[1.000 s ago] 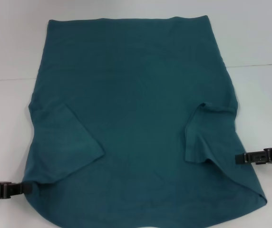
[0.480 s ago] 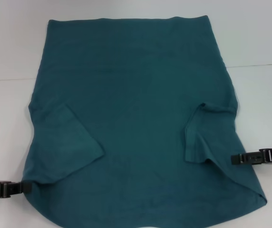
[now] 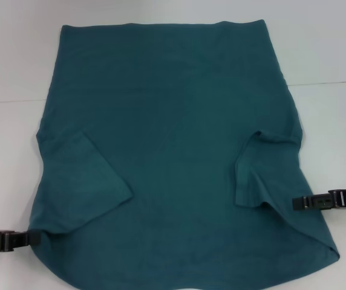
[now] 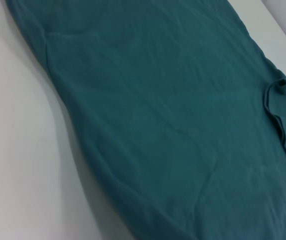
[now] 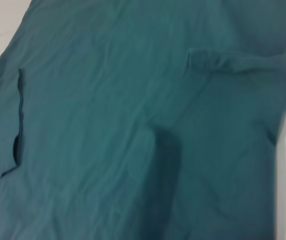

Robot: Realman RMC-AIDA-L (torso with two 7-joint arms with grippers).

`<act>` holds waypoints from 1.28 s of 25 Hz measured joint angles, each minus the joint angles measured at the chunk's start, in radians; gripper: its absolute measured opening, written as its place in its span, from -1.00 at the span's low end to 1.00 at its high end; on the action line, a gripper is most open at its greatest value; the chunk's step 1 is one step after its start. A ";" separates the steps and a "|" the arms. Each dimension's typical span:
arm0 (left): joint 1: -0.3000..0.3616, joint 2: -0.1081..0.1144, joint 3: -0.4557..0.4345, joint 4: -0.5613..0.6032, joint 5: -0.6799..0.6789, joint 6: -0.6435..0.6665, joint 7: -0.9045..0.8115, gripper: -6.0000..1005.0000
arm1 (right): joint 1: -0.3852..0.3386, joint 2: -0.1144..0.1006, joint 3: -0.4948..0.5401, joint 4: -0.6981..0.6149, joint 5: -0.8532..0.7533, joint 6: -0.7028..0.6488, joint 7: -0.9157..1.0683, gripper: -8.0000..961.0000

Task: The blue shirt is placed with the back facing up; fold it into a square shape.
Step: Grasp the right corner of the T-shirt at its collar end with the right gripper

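The blue shirt [image 3: 173, 133] lies flat on the white table, plain side up, and fills most of the head view. Both short sleeves are folded inward onto the body: one sleeve [image 3: 88, 187] at the left, the other sleeve [image 3: 264, 172] at the right. My left gripper [image 3: 34, 238] lies low at the shirt's near left edge, its tip touching the fabric. My right gripper [image 3: 298, 203] reaches in from the right, its tip over the shirt's right edge just below the folded sleeve. The wrist views show only the shirt [image 4: 173, 115] [image 5: 133, 125] and table.
The white table [image 3: 9, 60] surrounds the shirt on the left, right and far sides. A thin seam [image 3: 330, 82] runs across the table top behind the shirt's middle. The shirt's near hem runs off the bottom of the head view.
My right gripper has slid a little to the left, farther onto the shirt's right edge. The left gripper and the shirt have not moved.
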 joint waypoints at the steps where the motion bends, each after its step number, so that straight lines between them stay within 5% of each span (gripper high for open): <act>1: 0.000 0.000 0.001 0.000 0.000 0.000 0.000 -0.96 | 0.000 0.000 0.000 0.000 0.000 -0.001 0.000 0.96; 32: -0.007 0.001 0.007 -0.040 0.000 -0.020 0.015 -0.96 | 0.010 0.046 0.010 -0.012 0.046 -0.142 -0.069 0.95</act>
